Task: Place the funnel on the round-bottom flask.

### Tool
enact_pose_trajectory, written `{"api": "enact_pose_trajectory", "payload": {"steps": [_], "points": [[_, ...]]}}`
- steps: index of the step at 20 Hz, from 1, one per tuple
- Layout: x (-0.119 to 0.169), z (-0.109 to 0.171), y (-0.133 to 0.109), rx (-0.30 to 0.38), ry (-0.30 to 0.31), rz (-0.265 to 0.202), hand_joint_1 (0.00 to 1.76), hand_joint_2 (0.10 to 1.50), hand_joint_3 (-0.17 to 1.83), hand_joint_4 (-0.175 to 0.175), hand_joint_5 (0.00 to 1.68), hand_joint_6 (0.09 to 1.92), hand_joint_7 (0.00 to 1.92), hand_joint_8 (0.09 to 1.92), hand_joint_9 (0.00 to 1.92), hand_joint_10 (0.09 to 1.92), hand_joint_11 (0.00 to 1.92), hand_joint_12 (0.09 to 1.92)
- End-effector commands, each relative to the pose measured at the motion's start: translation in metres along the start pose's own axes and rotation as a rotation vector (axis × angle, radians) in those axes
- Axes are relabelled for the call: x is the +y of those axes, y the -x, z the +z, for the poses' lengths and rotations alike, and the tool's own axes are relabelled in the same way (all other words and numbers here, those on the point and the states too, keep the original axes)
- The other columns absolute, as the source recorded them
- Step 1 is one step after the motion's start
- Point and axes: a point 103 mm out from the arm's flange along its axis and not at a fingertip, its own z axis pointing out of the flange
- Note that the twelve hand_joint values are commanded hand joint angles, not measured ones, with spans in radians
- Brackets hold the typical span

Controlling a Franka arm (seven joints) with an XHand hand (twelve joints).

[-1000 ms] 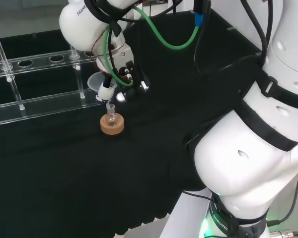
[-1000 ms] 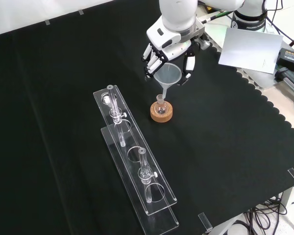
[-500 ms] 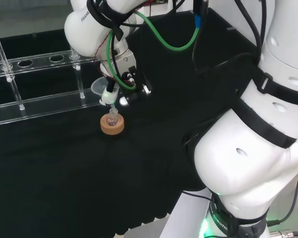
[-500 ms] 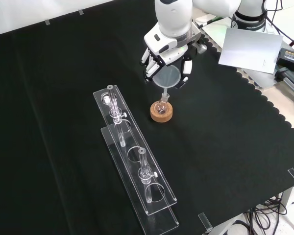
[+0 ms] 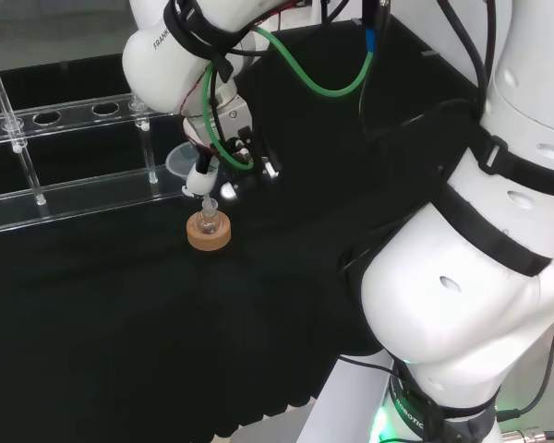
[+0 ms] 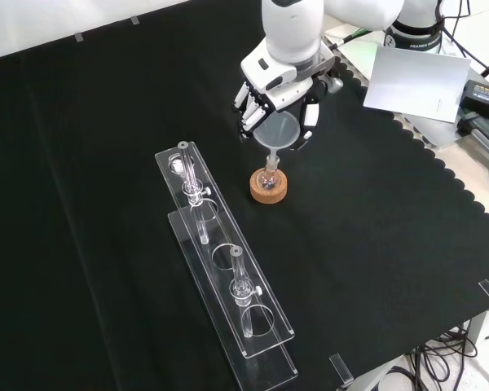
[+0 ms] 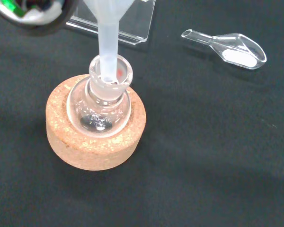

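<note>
One funnel [image 6: 278, 131] pinched in curled fingers of hand [image 6: 270, 96], held upright right above flask [image 7: 101, 104]. Stem tip just inside flask neck, bowl well clear of the rim, not seated yet. Flask upright in cork ring [image 7: 93, 137] on black cloth [image 6: 375, 228]. Clear rack [image 6: 220, 277] just beside cork ring, to its left in front view. Small clear scoop [image 7: 232, 47] lying near cork ring in wrist view.
</note>
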Motion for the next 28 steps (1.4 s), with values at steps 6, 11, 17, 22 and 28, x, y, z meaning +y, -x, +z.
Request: {"api": "enact_pose_trajectory", "payload": {"steps": [6, 11, 17, 22, 28], "points": [[0.011, 0.004, -0.008, -0.001, -0.006, -0.016, 0.87, 0.75, 0.64, -0.07, 0.88, 0.75, 0.96, 0.76, 1.24, 0.36, 0.85, 1.1], [0.013, 0.007, -0.006, -0.001, -0.022, -0.009, 0.87, 0.75, 0.64, -0.071, 0.88, 0.75, 0.95, 0.76, 1.24, 0.36, 0.85, 1.1], [0.014, 0.011, 0.0, -0.007, -0.024, -0.005, 0.87, 0.75, 0.64, -0.075, 0.87, 0.76, 0.95, 0.76, 1.23, 0.36, 0.85, 1.09], [0.015, 0.013, 0.001, -0.008, -0.033, -0.001, 0.87, 0.75, 0.64, -0.078, 0.86, 0.76, 0.94, 0.77, 1.23, 0.37, 0.85, 1.09], [0.018, 0.018, 0.003, 0.003, -0.035, -0.005, 0.87, 0.75, 0.64, -0.08, 0.86, 0.77, 0.94, 0.77, 1.23, 0.37, 0.84, 1.09]]}}
